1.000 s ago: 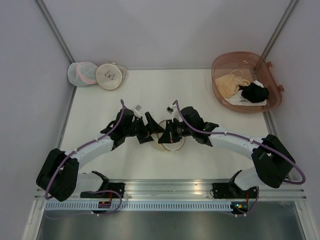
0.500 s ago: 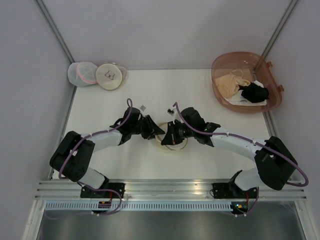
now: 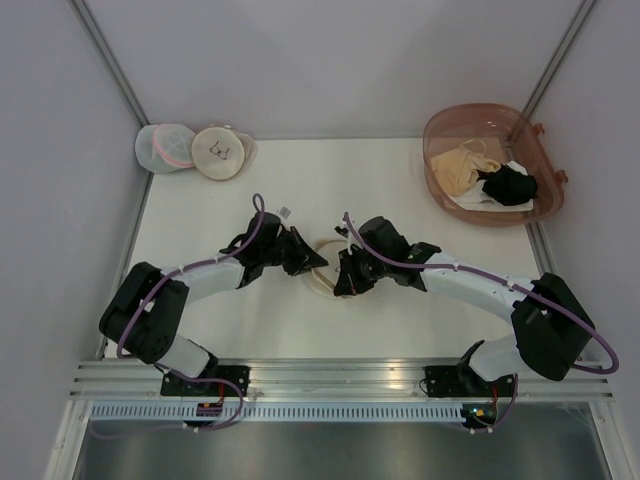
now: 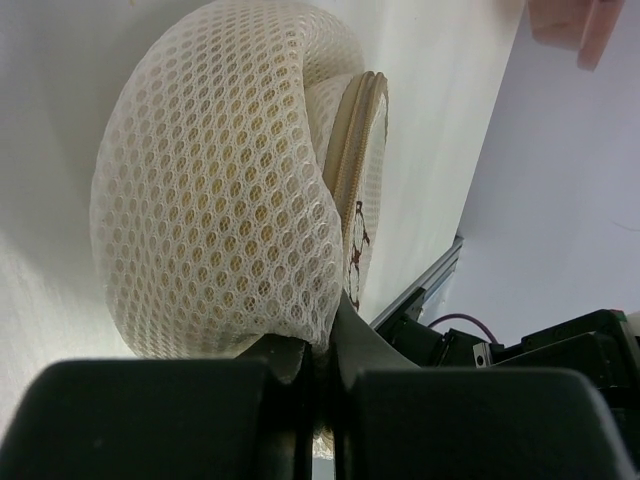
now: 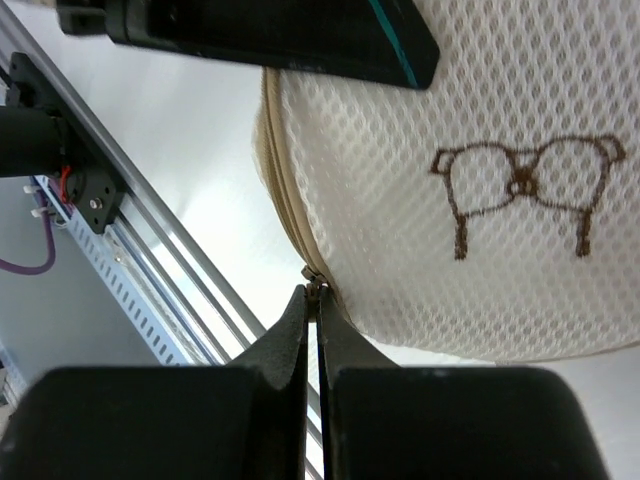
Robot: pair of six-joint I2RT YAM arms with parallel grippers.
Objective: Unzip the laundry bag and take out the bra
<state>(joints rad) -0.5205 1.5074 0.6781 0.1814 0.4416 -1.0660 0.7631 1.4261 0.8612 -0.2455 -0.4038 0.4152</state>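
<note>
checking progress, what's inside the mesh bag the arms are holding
Something mustard-yellow shows through the mesh bag in the left wrist view. Its shape is hidden by the mesh, and the zipper looks shut.

- laundry bag [image 3: 326, 250]: top view, largely covered by left gripper [image 3: 305, 262] and right gripper [image 3: 348, 278]; only 1 rim arc shows. Right wrist view, cut off at top and right edges.
- zipper pull [image 5: 314, 288]: mostly hidden between pinching fingers.
- bra [image 4: 215, 230]: mustard tint behind mesh only; shape indistinguishable.
- pink tub [image 4: 565, 25]: cut by top edge in left wrist view.
</note>
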